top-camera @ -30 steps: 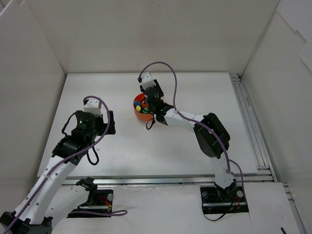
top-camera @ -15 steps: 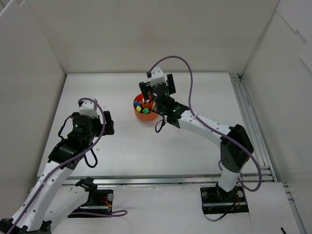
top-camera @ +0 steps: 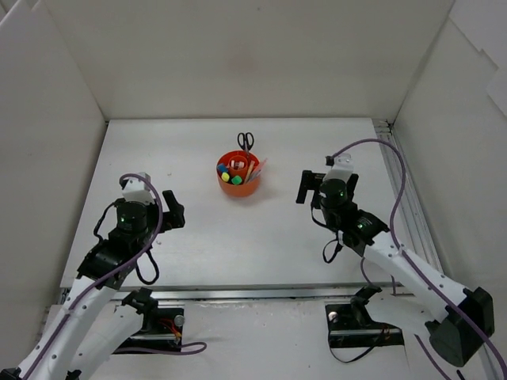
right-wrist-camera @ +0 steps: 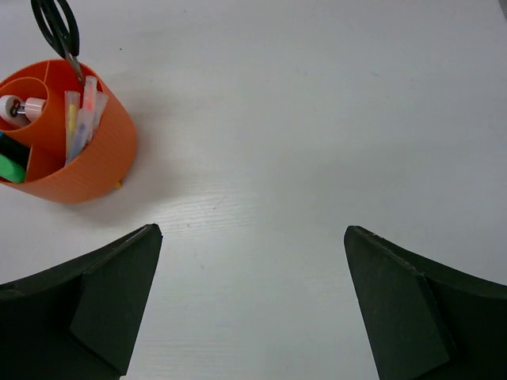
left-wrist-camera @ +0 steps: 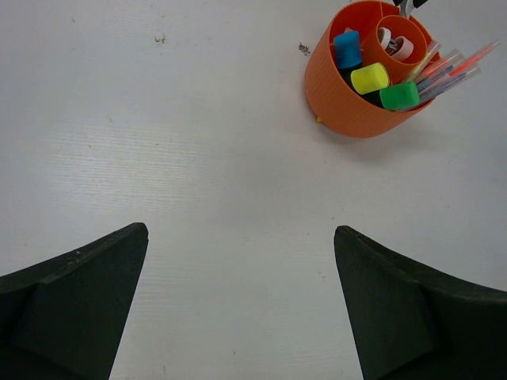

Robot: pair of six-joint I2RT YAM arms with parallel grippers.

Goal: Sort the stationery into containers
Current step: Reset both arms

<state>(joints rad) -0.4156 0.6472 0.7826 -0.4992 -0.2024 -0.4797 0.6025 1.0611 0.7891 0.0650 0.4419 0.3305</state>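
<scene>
**White table, loaded organiser, both grippers spread wide**

White panels are seen enclosing a white table (top-camera: 238, 245) on three sides. Metal rails (top-camera: 261, 293) along its near and right edges are shown by the overhead camera alone. From above, the left arm (top-camera: 103, 257) and the right arm (top-camera: 396, 257) are seen held over the near half of the table, well apart from each other.

The left gripper (left-wrist-camera: 242, 309) is shown by its own wrist camera with jaws spread wide, and only bare table is framed between the fingers. The right gripper (right-wrist-camera: 249, 309) is shown likewise, parted wide with nothing gripped.

The round orange desk organiser (top-camera: 238, 187) is placed toward the far centre of the table, clear of both grippers.

The black-handled scissors (right-wrist-camera: 55, 28) are best seen from the right wrist. Their handles are seen beyond the organiser and their blades run down inside its far rim.

A bundle of thin pens (right-wrist-camera: 81, 115) is seen in one compartment, tilted out over the rim.

Of the two wrist views, only the left takes in the whole near compartment. There a blue highlighter (left-wrist-camera: 346, 49), a yellow highlighter (left-wrist-camera: 370, 77) and a green highlighter (left-wrist-camera: 399, 96) are stood side by side, ends up. From the right wrist only a sliver of green is caught.

A small white roll (left-wrist-camera: 396, 41) is seen in the central well.
</scene>
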